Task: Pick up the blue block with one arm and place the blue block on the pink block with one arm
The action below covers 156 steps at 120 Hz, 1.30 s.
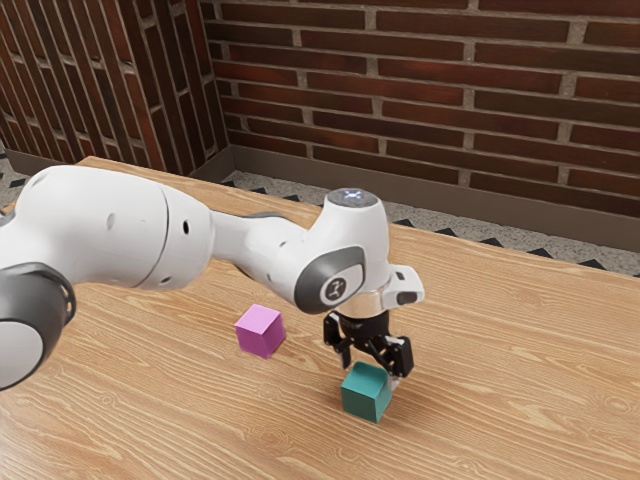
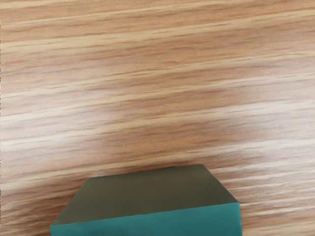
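Just above the blue block [image 1: 366,395], which renders teal, the gripper [image 1: 372,362] hangs with its fingers spread about as wide as the block's top. Whether the fingertips touch the block is hard to make out. The block sits on the wooden table [image 1: 520,340], apart from the pink block [image 1: 260,331]. From the wrist view, the blue block [image 2: 147,206] is cut off at the edge.

Teal block [image 1: 366,392], pink block [image 1: 260,331].
Streaked light-brown wood-grain table [image 1: 520,360]; red-brown brick wall [image 1: 420,90]; white arm [image 1: 120,230], black gripper [image 1: 372,366].
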Motion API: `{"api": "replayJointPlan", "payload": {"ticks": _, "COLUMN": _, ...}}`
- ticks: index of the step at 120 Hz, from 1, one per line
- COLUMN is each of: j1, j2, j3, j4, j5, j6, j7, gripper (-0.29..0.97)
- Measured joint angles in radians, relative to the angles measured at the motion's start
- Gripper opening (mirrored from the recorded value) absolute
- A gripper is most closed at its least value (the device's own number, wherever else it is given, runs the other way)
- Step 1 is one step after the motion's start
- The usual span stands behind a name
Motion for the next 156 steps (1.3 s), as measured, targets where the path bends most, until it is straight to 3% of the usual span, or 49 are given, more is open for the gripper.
{"api": "replayJointPlan", "payload": {"ticks": 120, "j1": -0.008, "j2": 0.027, "j3": 0.0, "j4": -0.059, "j5": 0.024, "j6": 0.099, "j7": -0.019, "gripper": 0.68}}
{"api": "replayJointPlan", "payload": {"ticks": 156, "j1": -0.009, "j2": 0.03, "j3": 0.0, "j4": -0.059, "j5": 0.025, "j6": 0.102, "j7": -0.015, "gripper": 0.46}}
